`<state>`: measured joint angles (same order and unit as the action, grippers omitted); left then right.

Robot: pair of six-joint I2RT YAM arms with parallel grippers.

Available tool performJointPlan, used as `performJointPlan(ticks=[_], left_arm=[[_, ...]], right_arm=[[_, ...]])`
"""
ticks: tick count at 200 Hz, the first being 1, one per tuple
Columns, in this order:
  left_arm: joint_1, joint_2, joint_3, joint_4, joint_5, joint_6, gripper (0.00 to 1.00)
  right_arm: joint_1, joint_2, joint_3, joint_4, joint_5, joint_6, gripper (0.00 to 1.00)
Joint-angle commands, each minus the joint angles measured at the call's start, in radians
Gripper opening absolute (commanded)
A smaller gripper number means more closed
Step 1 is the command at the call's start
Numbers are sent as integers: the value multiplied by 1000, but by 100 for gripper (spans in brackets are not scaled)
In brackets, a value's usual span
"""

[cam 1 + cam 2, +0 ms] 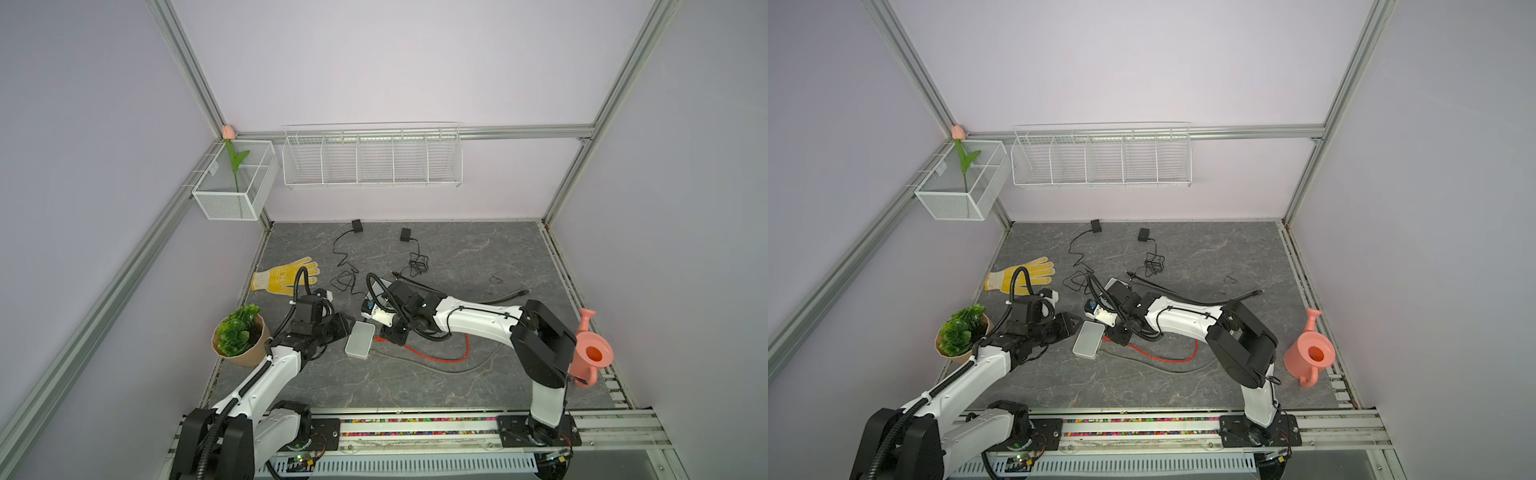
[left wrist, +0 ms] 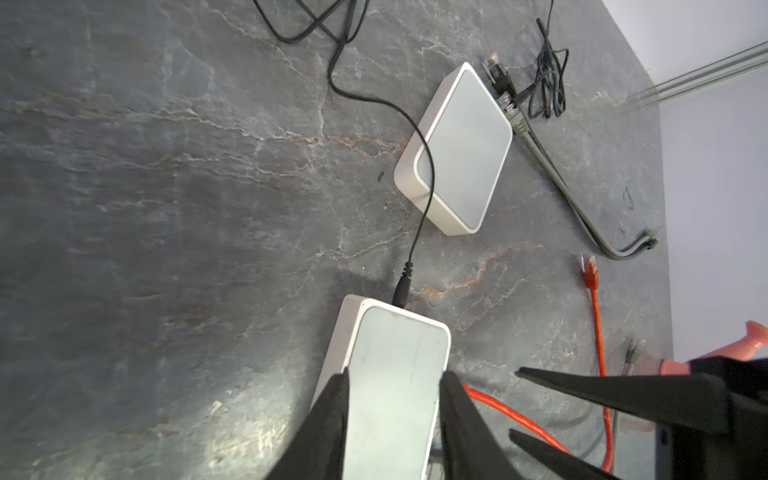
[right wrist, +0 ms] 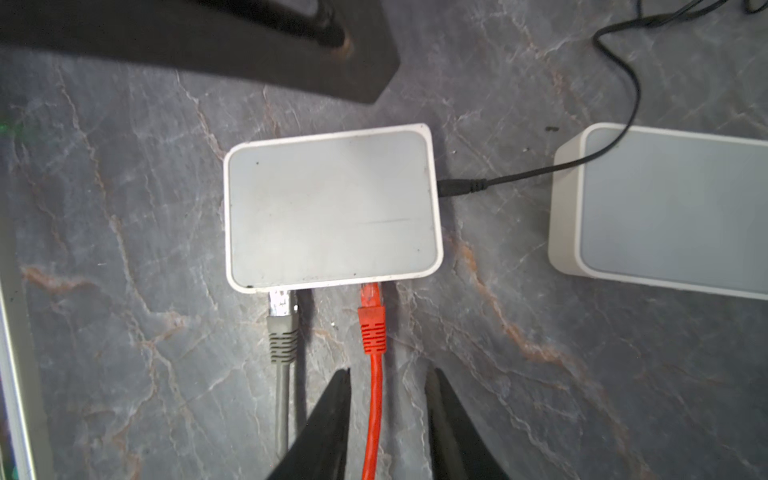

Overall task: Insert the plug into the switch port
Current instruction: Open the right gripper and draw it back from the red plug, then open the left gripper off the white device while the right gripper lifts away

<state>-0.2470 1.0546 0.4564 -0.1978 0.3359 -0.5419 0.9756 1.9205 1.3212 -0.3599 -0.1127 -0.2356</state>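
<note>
Right gripper (image 3: 388, 370) stands spread, fingers either side of the orange cable (image 3: 376, 415), clear of it. Its orange plug (image 3: 371, 309) sits in the right edge of the switch (image 3: 332, 203), mid-table, while the left gripper (image 2: 395, 372) hovers open beside the switch.

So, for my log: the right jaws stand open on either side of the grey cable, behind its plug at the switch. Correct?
Wrong cable: the right gripper has its jaws open on either side of the orange cable, not the grey cable, behind its plug at the switch. The right wrist view shows it.
</note>
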Motion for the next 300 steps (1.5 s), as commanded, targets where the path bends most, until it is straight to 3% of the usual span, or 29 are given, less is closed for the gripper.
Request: performJointPlan(ticks=[1, 47, 90, 137, 164, 214, 236, 267, 289, 300], left_arm=[[6, -31, -20, 5, -20, -10, 38], [6, -29, -42, 15, -17, -8, 38], [6, 47, -65, 100, 28, -36, 38], [6, 123, -14, 98, 64, -19, 38], [7, 97, 47, 41, 17, -6, 39], [9, 109, 164, -20, -102, 39, 42], [9, 152, 236, -45, -107, 79, 44], [9, 246, 337, -5, -88, 92, 48], [-8, 372, 462, -28, -59, 151, 54], [-46, 436, 544, -97, -119, 204, 59]], right_arm=[[-1, 45, 19, -41, -45, 0, 33], [-1, 112, 59, -54, -48, -5, 30], [-3, 148, 86, -39, -54, -2, 20], [-2, 179, 111, -18, -85, 13, 10], [-1, 203, 143, -2, -117, 45, 10], [-31, 135, 152, -12, -60, 62, 21], [-101, 37, 122, -44, -15, 42, 28], [-215, -60, 119, -77, -58, 38, 35], [-298, -36, 175, -98, 16, 140, 37], [-344, 8, 231, -123, -41, 198, 37]])
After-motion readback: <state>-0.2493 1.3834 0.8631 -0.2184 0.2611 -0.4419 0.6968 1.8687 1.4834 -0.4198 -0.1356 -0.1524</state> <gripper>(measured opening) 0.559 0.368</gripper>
